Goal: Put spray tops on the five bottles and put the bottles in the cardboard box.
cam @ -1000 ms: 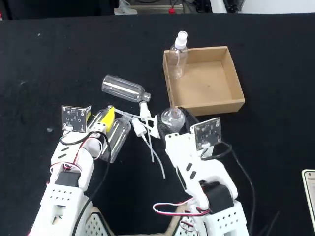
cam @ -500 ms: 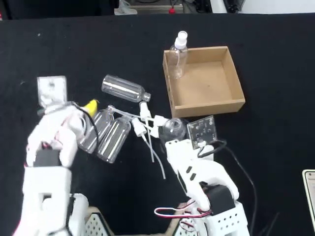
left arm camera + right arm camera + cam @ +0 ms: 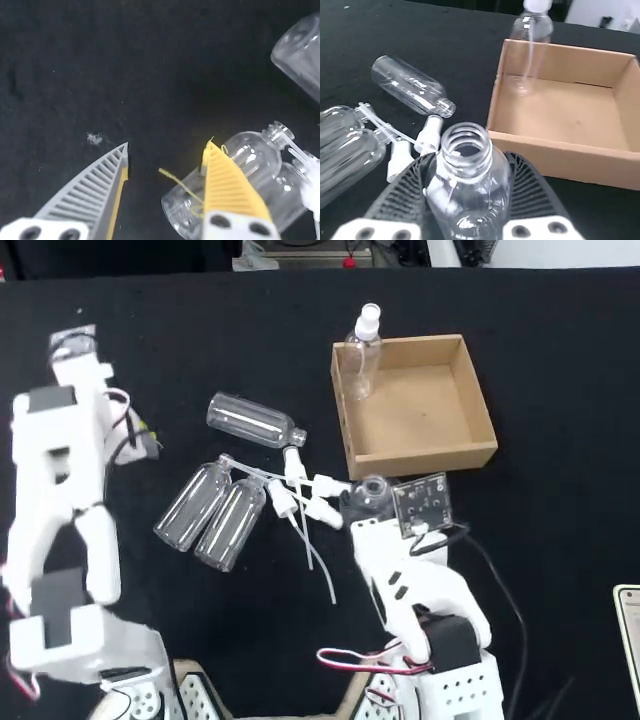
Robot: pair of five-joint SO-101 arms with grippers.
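Black cloth covers the tabletop (image 3: 560,360). From above, the cardboard box (image 3: 420,456) sits right of centre, with a capped bottle (image 3: 362,350) upright in its far left corner. Left of the box lie a lone bottle (image 3: 250,422) and a pair of bottles (image 3: 212,515) side by side, with loose spray tops (image 3: 296,472) just beside their necks. The left arm (image 3: 55,440) is raised at the left edge, its fingers close beside the pair.

At the left wrist, the left fingers (image 3: 100,190) gape wide and hold nothing, the pair of bottles beneath the yellow one.

At the right wrist, the right fingers (image 3: 402,197) are clamped round an upright open-necked bottle (image 3: 467,175), near the box's front wall.
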